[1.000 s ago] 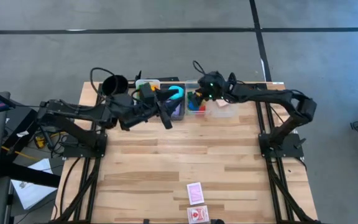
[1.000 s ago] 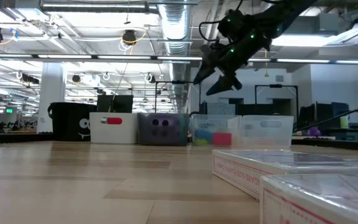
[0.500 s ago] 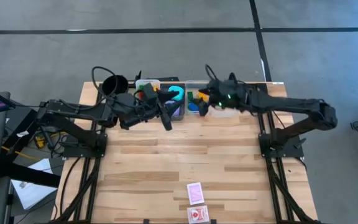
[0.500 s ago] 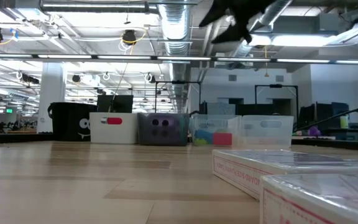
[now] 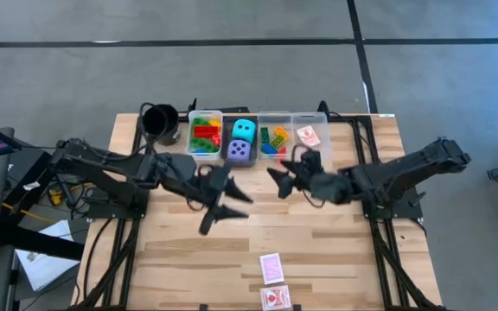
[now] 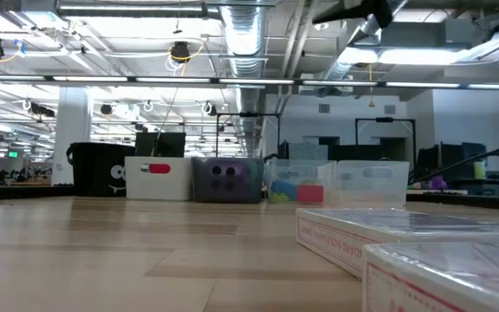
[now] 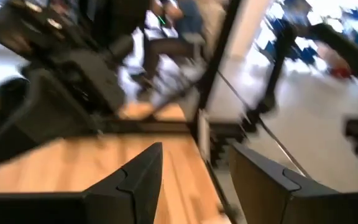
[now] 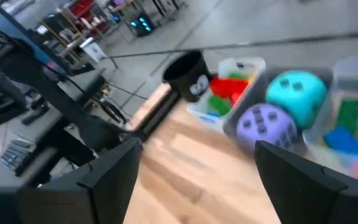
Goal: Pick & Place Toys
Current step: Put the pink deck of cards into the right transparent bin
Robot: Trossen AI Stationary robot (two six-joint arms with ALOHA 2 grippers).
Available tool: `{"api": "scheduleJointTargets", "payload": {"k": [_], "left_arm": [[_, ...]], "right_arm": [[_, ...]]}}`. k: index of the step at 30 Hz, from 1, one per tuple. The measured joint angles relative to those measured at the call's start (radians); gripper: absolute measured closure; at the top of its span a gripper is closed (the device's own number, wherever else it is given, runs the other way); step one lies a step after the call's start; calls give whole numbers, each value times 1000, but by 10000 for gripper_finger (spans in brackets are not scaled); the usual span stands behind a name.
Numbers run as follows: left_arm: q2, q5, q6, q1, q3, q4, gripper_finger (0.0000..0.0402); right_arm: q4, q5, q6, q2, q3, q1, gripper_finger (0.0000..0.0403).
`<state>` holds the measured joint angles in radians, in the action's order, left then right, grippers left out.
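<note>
Toys sit mostly in a row of bins along the table's far edge: red and green bricks in the leftmost bin, a cyan die behind a purple die in the next, more bricks beside them, and a card in the rightmost. Two more cards lie near the table's front edge. A black cup stands by the far left corner. Both hands hover over the middle of the table, left hand and right hand, each with fingers apart and holding nothing.
</note>
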<state>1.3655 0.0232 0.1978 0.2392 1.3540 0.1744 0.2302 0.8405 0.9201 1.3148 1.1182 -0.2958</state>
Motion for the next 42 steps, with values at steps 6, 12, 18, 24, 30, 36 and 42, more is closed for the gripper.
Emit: {"api": "scheduleJointTargets", "payload": {"k": [6, 12, 18, 24, 30, 36, 42], "left_arm": [[0, 168, 1, 14, 0, 192, 214], [7, 180, -79, 7, 0, 405, 166], [86, 166, -242, 14, 0, 447, 119], [223, 162, -383, 21, 0, 445, 104], [357, 163, -511, 33, 0, 386, 103], [448, 169, -560, 63, 0, 214, 103], [483, 171, -559, 91, 0, 32, 103]], "right_arm": [[74, 54, 268, 46, -2, -123, 95], [111, 22, 493, 124, 6, -169, 95], [146, -86, 574, 183, -3, -198, 95], [139, -95, 653, 212, -1, -223, 95], [251, -82, 761, 198, 0, -244, 95], [511, -91, 813, 176, 64, -250, 95], [786, -184, 824, 176, 188, -267, 95]]}}
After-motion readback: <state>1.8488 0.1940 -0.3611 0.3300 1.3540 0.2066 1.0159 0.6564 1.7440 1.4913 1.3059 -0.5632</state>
